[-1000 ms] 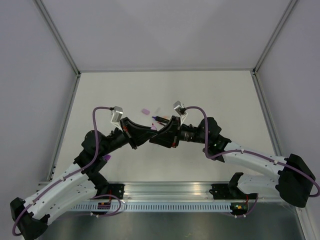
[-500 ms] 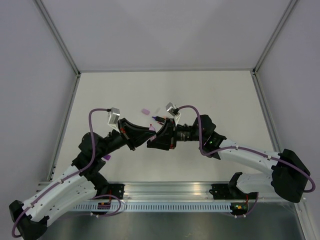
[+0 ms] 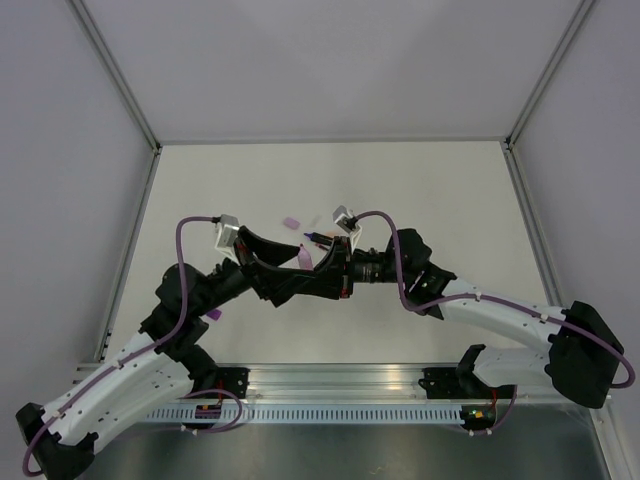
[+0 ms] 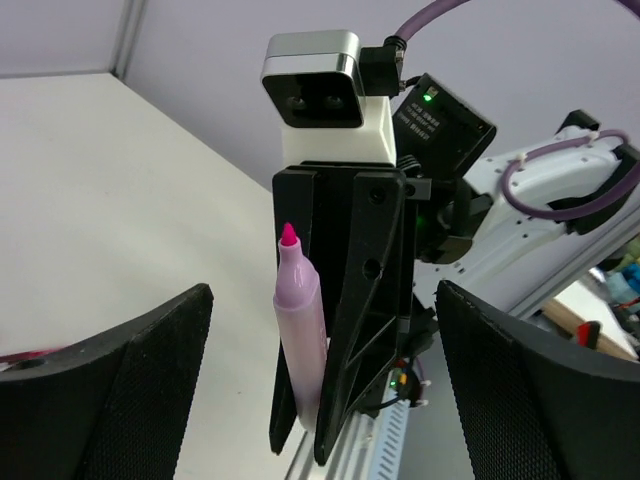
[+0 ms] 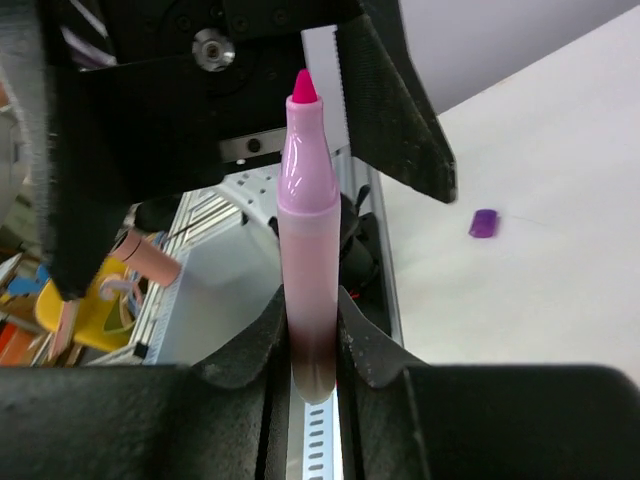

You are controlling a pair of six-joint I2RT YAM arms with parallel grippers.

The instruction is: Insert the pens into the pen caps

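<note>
My right gripper (image 5: 310,300) is shut on the pink pen (image 5: 305,240), whose bare pink tip points up. The left gripper (image 4: 322,290) stands wide open around the right gripper's fingers and the pink pen (image 4: 298,330), touching neither. A pale pink stubby piece shows beside one left finger; I cannot tell what it rests on. The light purple cap (image 3: 291,222) lies on the table behind the grippers. The dark pen (image 3: 318,238) lies beside the right wrist, partly hidden.
The white table (image 3: 430,190) is walled at the back and both sides. The aluminium rail (image 3: 340,385) with both arm bases runs along the near edge. A small magenta bit (image 3: 215,314) sits by the left arm's elbow.
The left gripper has opened wide from shut. The right gripper with the pink pen has barely moved; the left fingers have opened around it.
</note>
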